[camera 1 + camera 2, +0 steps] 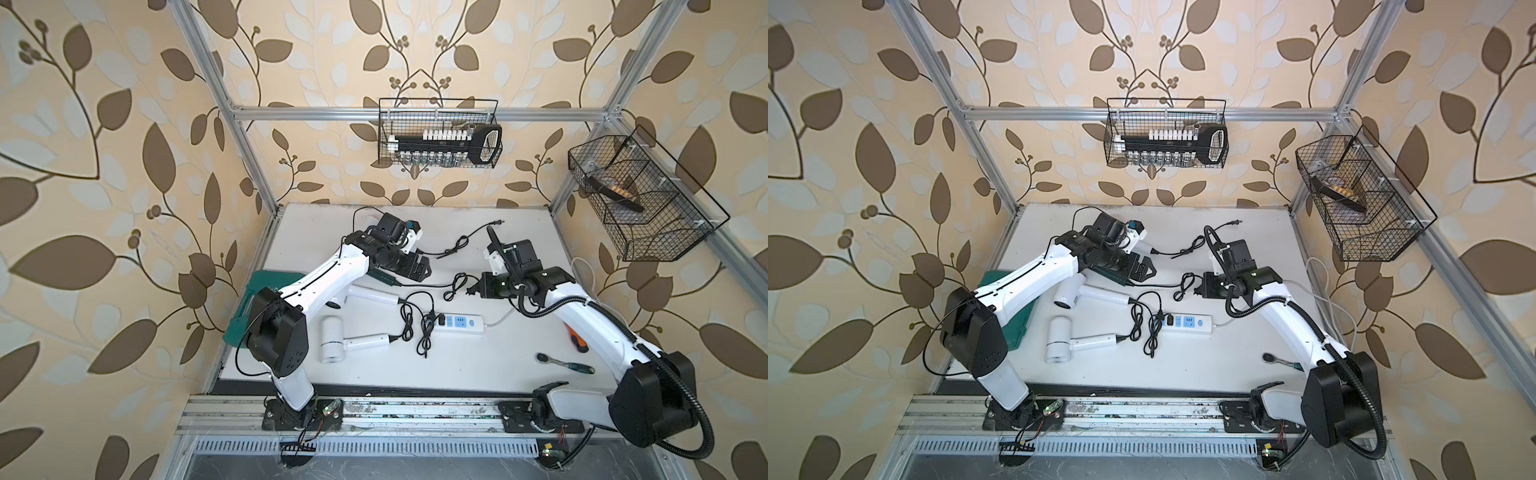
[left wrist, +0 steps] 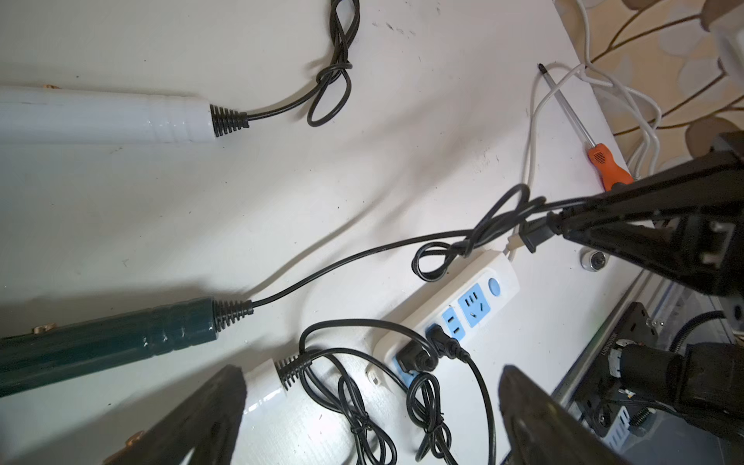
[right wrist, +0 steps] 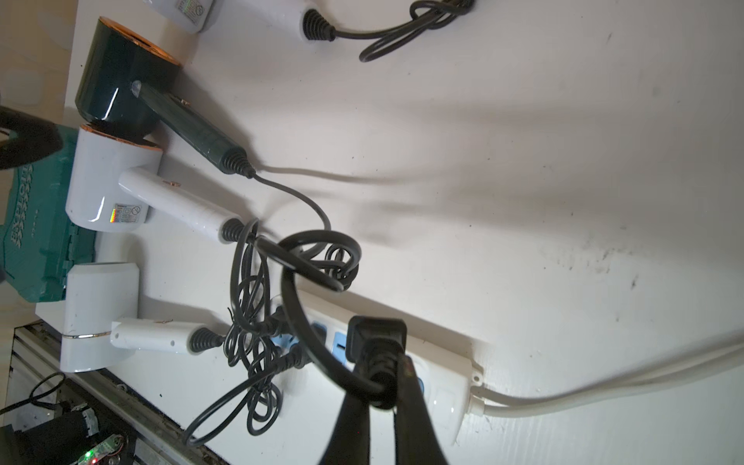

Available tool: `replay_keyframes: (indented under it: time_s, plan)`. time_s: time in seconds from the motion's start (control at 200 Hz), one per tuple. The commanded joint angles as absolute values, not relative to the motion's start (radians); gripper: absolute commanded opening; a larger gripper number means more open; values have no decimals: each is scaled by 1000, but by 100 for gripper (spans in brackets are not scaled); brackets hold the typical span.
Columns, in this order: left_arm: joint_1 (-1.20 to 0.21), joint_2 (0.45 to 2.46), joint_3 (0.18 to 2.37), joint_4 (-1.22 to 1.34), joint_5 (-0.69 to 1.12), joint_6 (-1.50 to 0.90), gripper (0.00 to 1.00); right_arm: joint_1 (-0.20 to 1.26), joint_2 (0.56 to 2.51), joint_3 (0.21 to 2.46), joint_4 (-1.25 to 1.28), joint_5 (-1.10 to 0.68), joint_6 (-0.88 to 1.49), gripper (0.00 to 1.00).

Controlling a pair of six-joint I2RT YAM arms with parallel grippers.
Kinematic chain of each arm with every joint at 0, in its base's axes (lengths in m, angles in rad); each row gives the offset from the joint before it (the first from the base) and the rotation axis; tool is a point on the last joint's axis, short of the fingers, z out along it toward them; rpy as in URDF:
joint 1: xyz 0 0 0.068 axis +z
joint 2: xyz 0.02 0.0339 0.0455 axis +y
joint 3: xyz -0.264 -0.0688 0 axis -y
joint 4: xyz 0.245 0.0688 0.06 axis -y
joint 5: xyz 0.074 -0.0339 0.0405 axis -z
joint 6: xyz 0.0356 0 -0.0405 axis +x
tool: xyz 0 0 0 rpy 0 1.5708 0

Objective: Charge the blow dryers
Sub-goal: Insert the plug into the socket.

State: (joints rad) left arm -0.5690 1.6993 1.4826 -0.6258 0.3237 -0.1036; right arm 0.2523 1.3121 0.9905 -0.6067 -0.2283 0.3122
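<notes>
Four blow dryers lie on the white table. The dark green blow dryer (image 3: 120, 84) has its handle (image 1: 384, 279) just beneath my left gripper (image 1: 424, 269), which hangs open and empty, its fingers (image 2: 209, 414) wide apart. My right gripper (image 3: 378, 386) is shut on that dryer's black plug (image 3: 376, 340), held above the white power strip (image 1: 459, 325). Two white blow dryers (image 1: 332, 338) (image 1: 1065, 295) lie near the strip, their two plugs (image 2: 414, 358) seated in it. A further white blow dryer (image 1: 1142, 245) lies at the back, mostly under my left wrist, its plug (image 1: 498, 223) loose on the table.
An orange screwdriver (image 1: 575, 337) and a ratchet wrench (image 1: 561, 362) lie at the right front. A green case (image 1: 241, 307) sits at the table's left edge. Two wire baskets (image 1: 438, 133) (image 1: 640, 195) hang on the walls. The strip's white cable (image 3: 604, 390) runs off to the right.
</notes>
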Motion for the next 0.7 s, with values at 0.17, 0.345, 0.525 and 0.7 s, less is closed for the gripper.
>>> replay_keyframes:
  time_s: [0.17,0.345,0.525,0.7]
  plan:
    - [-574,1702,1494,-613,332,-100,99,246,1292,936,-496,-191,303,0]
    - [-576,1766,1516,-632,361,-88,96,246,1251,896,-456,-158,294,0]
    - [-587,1782,1514,-632,382,-59,95,245,1231,881,-433,-185,306,0]
    - [-589,1772,1508,-640,348,-31,95,243,1221,861,-409,-232,330,0]
